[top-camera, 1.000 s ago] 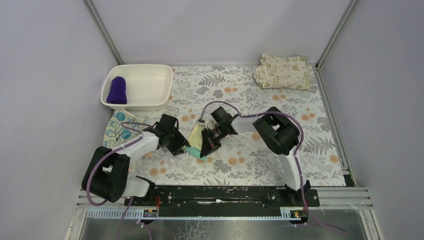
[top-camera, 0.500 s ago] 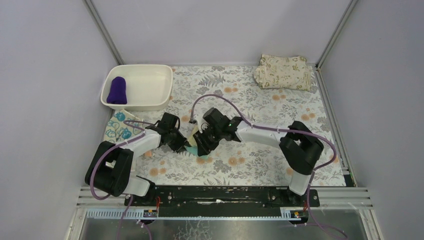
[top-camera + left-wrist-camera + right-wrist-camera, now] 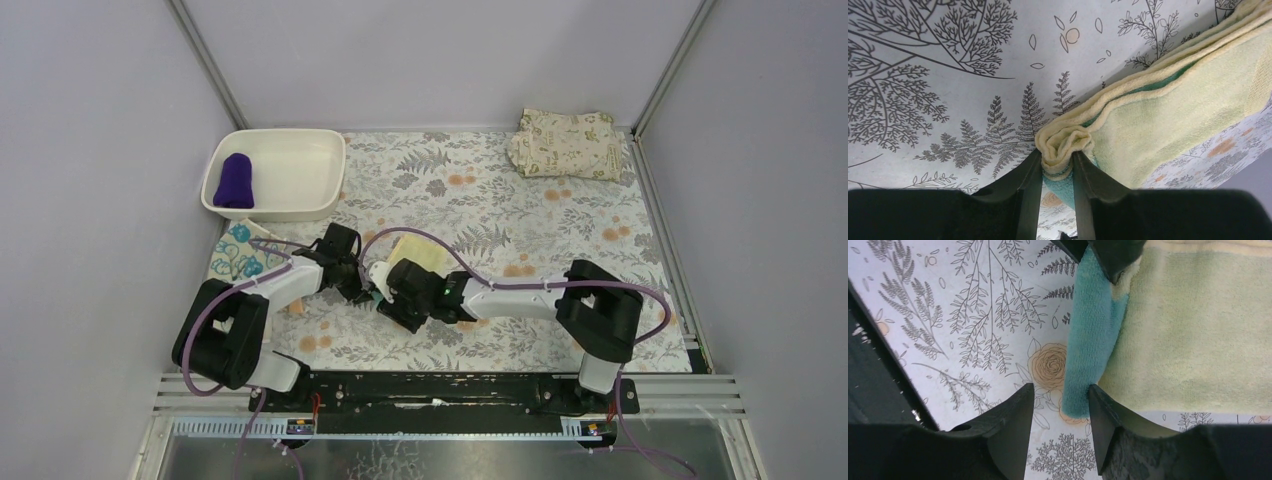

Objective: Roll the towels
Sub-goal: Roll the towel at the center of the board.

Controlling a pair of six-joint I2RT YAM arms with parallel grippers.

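Where the two arms meet over the mat (image 3: 600,250), the right gripper (image 3: 1060,390) stands with its jaws apart. The teal end of the yellow towel (image 3: 1198,340) lies in the gap between them, unclamped, and the rest of the cloth spreads ahead and off past its right finger. Just beyond, the left gripper (image 3: 1056,156) is closed on the same towel, pinching a bunched corner of yellow layers with teal beneath. From its fingertips the cloth runs away as a flat folded band. Seen from above, the two grippers sit nearly tip to tip, with the towel reaching away past them. Left of the left gripper, partly under its arm, lies the swirled towel (image 3: 232,258). Farther off on that side, the purple towel (image 3: 235,180) sits as a roll in the tub (image 3: 300,190). Well apart, far beyond the right gripper, the beige cloth (image 3: 565,143) lies folded.
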